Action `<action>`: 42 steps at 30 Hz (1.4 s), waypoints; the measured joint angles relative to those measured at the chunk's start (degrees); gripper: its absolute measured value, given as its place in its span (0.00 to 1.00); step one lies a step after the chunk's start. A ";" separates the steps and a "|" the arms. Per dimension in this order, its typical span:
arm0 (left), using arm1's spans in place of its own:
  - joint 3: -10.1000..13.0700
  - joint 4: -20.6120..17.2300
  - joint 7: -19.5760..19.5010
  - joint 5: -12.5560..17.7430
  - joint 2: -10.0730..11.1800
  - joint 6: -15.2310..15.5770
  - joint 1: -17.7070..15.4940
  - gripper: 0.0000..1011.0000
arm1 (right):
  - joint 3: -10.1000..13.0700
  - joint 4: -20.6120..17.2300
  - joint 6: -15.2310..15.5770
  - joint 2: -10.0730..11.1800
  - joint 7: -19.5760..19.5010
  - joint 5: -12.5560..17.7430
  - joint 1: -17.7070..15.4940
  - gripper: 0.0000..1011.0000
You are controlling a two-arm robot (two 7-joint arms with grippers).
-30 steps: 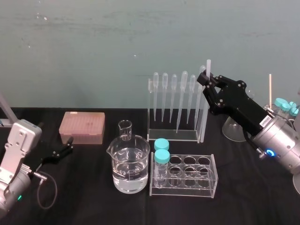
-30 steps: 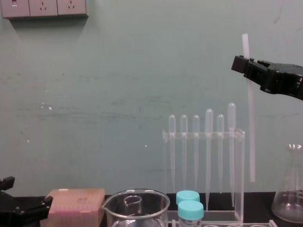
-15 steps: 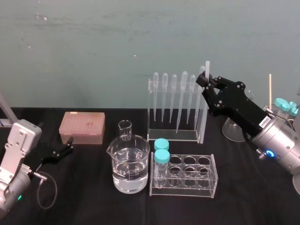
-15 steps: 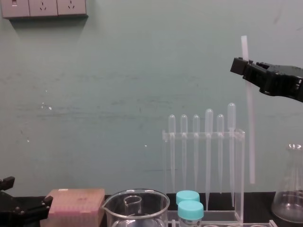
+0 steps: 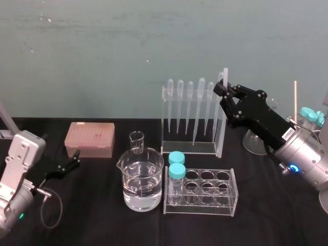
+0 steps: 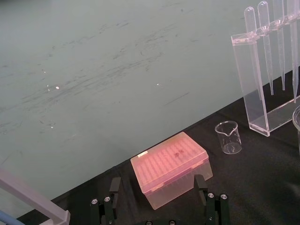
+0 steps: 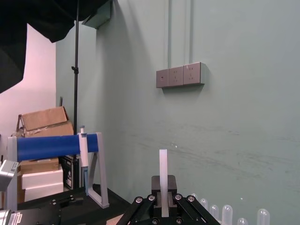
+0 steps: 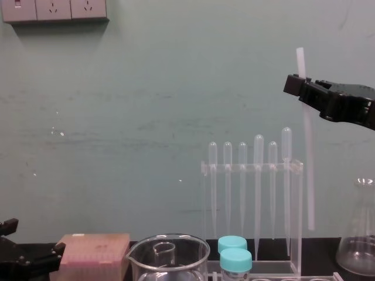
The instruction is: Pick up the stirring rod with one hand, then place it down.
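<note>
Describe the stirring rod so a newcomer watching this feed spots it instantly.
Find the clear pipette rack standing mid-table before the green wall. At its right end, the right gripper clamps the stirring rod near its top, holding it upright. Unlike the racked pipettes, it is bulbless, uniformly thick and taller.

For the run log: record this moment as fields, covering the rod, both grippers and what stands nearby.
rod: near upright, lower end seemingly clear of the table
right gripper: shut on the rod near its top, raised beside the pipette rack
left gripper: open, low by the pink box
nearby: beaker of water, tube rack with two capped tubes, flask
stage: rod picked up, not yet placed
</note>
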 joint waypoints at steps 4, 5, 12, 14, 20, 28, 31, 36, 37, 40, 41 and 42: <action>0.00 0.00 0.00 0.00 0.00 0.00 0.00 0.99 | -0.04 0.10 -0.02 -0.02 0.02 0.00 0.05 0.07; 0.00 0.00 0.00 0.00 0.00 0.00 0.00 0.99 | -0.08 0.13 -0.02 -0.04 0.02 -0.02 0.06 0.07; 0.00 0.00 0.00 0.00 0.00 0.00 0.00 0.99 | -0.15 0.21 -0.02 -0.05 0.03 -0.02 0.08 0.07; 0.00 0.00 0.00 0.00 0.00 0.00 0.00 0.99 | -0.15 0.26 -0.02 -0.02 0.07 -0.01 0.08 0.07; 0.00 0.00 0.00 0.00 0.00 0.00 0.00 0.99 | -0.15 0.47 -0.02 -0.02 0.23 0.07 0.18 0.07; 0.00 0.00 0.00 0.00 0.00 0.00 0.00 0.99 | -0.31 0.87 -0.01 -0.09 0.37 0.22 0.42 0.07; 0.00 0.00 0.00 0.00 0.00 0.00 0.00 0.99 | -0.39 0.98 -0.03 -0.12 0.46 0.23 0.50 0.07; 0.00 0.00 0.00 0.00 0.00 0.00 0.00 0.99 | -0.49 1.24 -0.03 -0.11 0.78 0.36 0.67 0.07; 0.00 0.00 0.00 0.00 0.00 0.00 0.00 0.99 | -0.51 1.30 -0.03 -0.11 0.84 0.36 0.71 0.07; 0.00 0.00 0.00 0.00 0.00 0.00 0.00 0.99 | -0.66 1.67 -0.28 -0.05 1.59 0.66 0.84 0.07; 0.00 0.00 0.00 0.00 0.00 0.00 0.00 0.99 | -0.71 1.78 -0.43 -0.04 1.87 0.80 0.89 0.07; 0.00 0.00 0.00 0.00 0.00 0.00 0.00 0.99 | -0.78 1.99 -0.67 -0.02 2.27 0.93 0.95 0.07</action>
